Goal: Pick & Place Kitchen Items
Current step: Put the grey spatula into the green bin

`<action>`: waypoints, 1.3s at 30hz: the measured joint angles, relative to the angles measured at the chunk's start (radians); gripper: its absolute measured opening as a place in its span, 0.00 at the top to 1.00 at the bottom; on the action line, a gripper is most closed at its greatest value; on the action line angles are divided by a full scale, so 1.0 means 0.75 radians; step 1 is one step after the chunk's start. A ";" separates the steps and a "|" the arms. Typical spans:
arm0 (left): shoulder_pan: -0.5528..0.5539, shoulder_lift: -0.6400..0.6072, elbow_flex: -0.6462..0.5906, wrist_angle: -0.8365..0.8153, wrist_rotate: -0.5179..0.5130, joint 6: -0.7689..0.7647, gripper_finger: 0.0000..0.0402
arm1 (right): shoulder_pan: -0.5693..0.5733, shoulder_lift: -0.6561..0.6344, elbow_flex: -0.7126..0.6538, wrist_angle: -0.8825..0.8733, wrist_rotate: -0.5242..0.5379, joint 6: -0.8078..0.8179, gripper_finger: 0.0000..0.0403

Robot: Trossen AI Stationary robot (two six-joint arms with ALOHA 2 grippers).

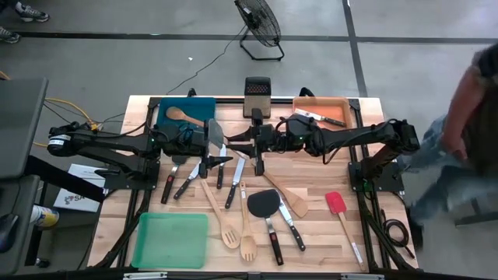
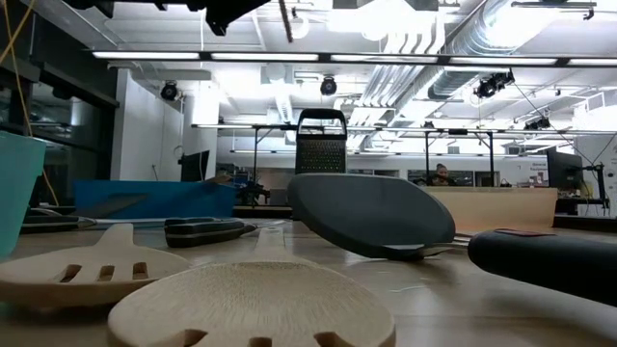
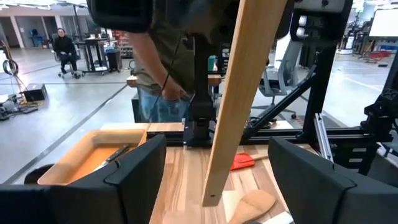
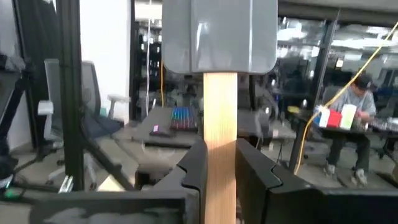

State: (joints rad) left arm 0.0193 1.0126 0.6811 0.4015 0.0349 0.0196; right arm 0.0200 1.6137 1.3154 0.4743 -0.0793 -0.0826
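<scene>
The grey spatula (image 1: pixel 214 132) is up off the worktop, just above centre in the high view, and it is the right tool (image 1: pixel 257 144) that has it. In the right wrist view the two dark fingers (image 4: pixel 193 168) are clamped tight on the pale wooden handle, with the grey blade standing beyond them. The left tool (image 1: pixel 204 144) is right there too, reaching in from the left. Its fingers (image 3: pixel 124 180) stand wide apart on either side of the handle, with a clear gap each side, so they are not gripping it.

On to the trays:
- Upper left of the high view, the blue tray (image 1: pixel 204 105) holds a wooden spoon (image 1: pixel 180 115).
- Upper right, the orange tray (image 1: pixel 307 101) holds a black-handled knife (image 1: pixel 323 118).
- The box grater (image 1: pixel 257 95) stands upright between those two.
- The green tray (image 1: pixel 167 241) lies flat at lower left.

Spread over the wooden worktop (image 1: pixel 373 233) below the arms are:
- black-handled knives (image 1: pixel 167 187) left of centre
- a black spatula (image 1: pixel 263 204)
- a wooden spatula (image 1: pixel 292 202)
- a slotted wooden spoon (image 1: pixel 230 236) beside a wooden fork (image 1: pixel 247 249)
- a red spatula (image 1: pixel 336 204) off to the right

Beyond the worktop, a floor fan (image 1: pixel 261 23) sits on grey concrete at top centre. A person (image 1: pixel 467 117) stands at the right edge.
</scene>
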 joint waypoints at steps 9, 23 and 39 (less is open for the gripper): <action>0.000 0.000 0.000 -0.001 -0.001 0.002 0.30 | 0.000 0.085 0.000 0.151 0.014 0.001 0.89; 0.000 0.000 0.000 0.042 -0.004 0.001 0.35 | -0.010 0.088 0.000 0.182 0.033 -0.026 0.89; -0.001 0.000 0.000 0.054 0.005 0.042 0.86 | -0.009 0.085 0.000 0.140 0.037 0.006 0.89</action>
State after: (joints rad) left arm 0.0189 1.0126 0.6811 0.4419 0.0383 0.0512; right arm 0.0132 1.6775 1.3155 0.5793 -0.0517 -0.0780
